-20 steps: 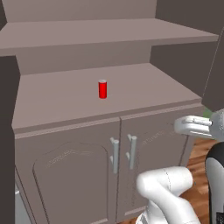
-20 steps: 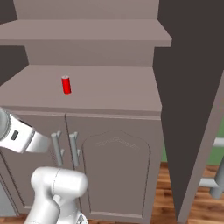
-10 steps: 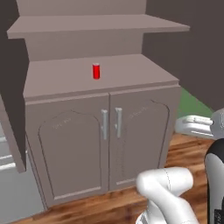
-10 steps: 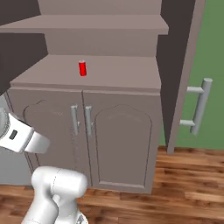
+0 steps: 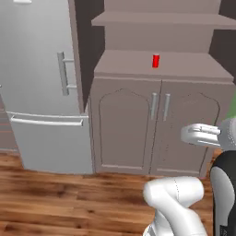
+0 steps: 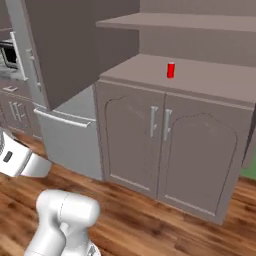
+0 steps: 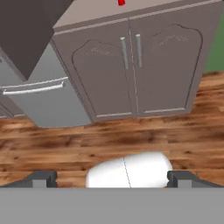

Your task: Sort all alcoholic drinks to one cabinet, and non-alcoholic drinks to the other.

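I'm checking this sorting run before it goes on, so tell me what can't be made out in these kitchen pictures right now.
- Inside of the cabinet: hidden in all three views by its two shut doors.
- Red can: cut off by the top edge of the hand view; whole on the counter in both base views, but too small for any label.
- Fridge: top cut off by the left base view's edge.
- Gripper: open, nothing between its fingertips.

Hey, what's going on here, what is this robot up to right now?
Nothing is being handled at the moment. The robot's hand is open and empty, with its two dark fingertips wide apart, facing a grey cabinet whose two doors are shut. A small red can stands upright on the counter on top of that cabinet, untouched. A steel fridge stands just left of the cabinet.
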